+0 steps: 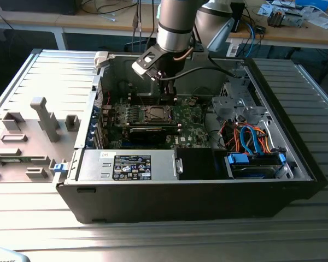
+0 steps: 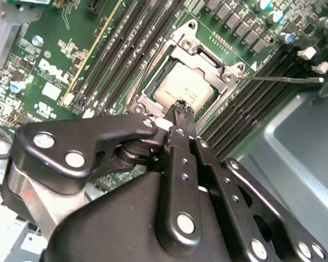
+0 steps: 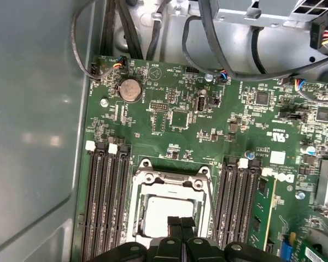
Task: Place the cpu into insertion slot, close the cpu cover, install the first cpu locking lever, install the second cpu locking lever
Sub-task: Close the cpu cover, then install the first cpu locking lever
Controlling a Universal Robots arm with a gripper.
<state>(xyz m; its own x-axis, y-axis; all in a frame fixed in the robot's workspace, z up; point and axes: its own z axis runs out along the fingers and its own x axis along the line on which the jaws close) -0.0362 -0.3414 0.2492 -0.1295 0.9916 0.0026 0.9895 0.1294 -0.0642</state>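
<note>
Second wrist view showed the cpu (image 2: 187, 90) lying flat in the socket (image 1: 156, 113), its pale metal top facing up. The cover (image 3: 172, 179) lay down around it, and its square window framed the chip in both wrist views. The gripper (image 2: 180, 109) had its two black fingers pressed together with nothing visible between them. Their tips sat at the chip's near edge, just above or on it; contact could not be told. A thin lever (image 2: 284, 79) ran out from one corner of the socket across the neighbouring memory slots (image 2: 246, 109).

The first wrist view looked straight down the motherboard (image 3: 175, 136). It showed the closed fingertips (image 3: 175, 221) over the chip's edge, banks of memory slots on both sides of the socket, and a coin battery (image 3: 131, 88) near the board's far corner. Black cables (image 3: 208, 38) crossed beyond the board's edge.

In the exterior view the arm (image 1: 175, 27) came down nearly upright from the rear into the open case (image 1: 208, 207). Its wrist was bent so the gripper pointed down at the socket near the board's middle. This view also took in the power supply (image 1: 128, 165) along the case's front wall, blue and orange cables (image 1: 251, 139) toward the exterior view's right, and the ribbed table (image 1: 311, 82) under the case.
</note>
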